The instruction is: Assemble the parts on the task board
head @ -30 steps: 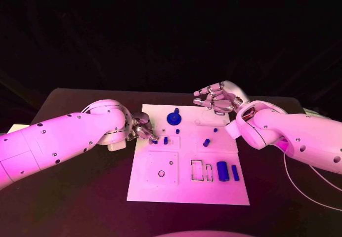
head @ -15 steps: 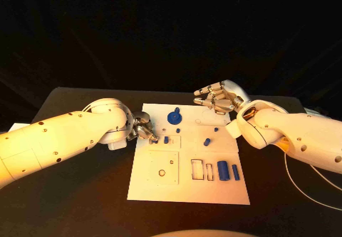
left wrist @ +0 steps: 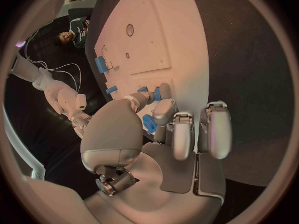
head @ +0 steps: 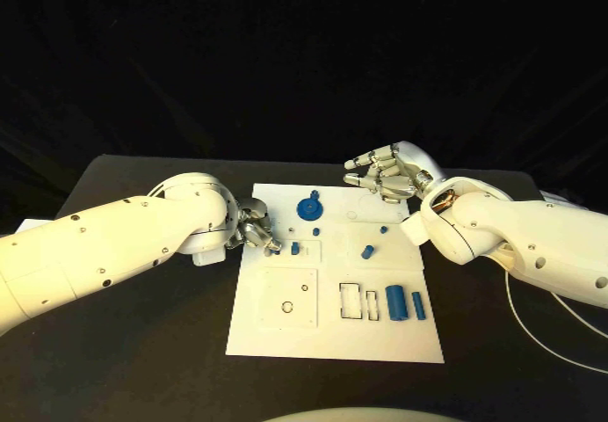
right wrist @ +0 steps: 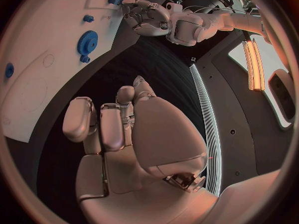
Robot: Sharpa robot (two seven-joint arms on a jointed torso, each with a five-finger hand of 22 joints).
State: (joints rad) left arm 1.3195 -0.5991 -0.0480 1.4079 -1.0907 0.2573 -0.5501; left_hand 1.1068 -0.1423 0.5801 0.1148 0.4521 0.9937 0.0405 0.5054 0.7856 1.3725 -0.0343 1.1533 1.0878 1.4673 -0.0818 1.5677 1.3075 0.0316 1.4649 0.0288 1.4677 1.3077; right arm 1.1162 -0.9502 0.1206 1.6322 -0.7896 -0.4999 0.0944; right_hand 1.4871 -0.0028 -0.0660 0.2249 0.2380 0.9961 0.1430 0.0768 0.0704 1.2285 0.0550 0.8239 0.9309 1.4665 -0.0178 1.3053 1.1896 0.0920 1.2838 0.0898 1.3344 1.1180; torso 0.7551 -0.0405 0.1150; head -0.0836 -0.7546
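Two hands over task board [head: 332, 290], left hand [head: 254, 227] perhaps touching part [head: 295, 249]

A white task board [head: 336, 338] lies in the middle of the black table [head: 140, 352]. The left hand [head: 252, 227] sits at the board's left edge, its fingers [head: 267, 245] curled down beside a small blue part [head: 295, 249] that stands in a square outline. The right hand [head: 384, 176] hangs above the board's far right corner, fingers curled in with nothing visible in them. A blue gear [head: 308, 209] sits near the far edge. A short blue peg [head: 367, 252] lies toward the right side, and a thick blue cylinder [head: 396, 303] and a thinner blue bar [head: 418, 305] lie side by side near the right edge, next to two empty rectangular slots [head: 358, 301].
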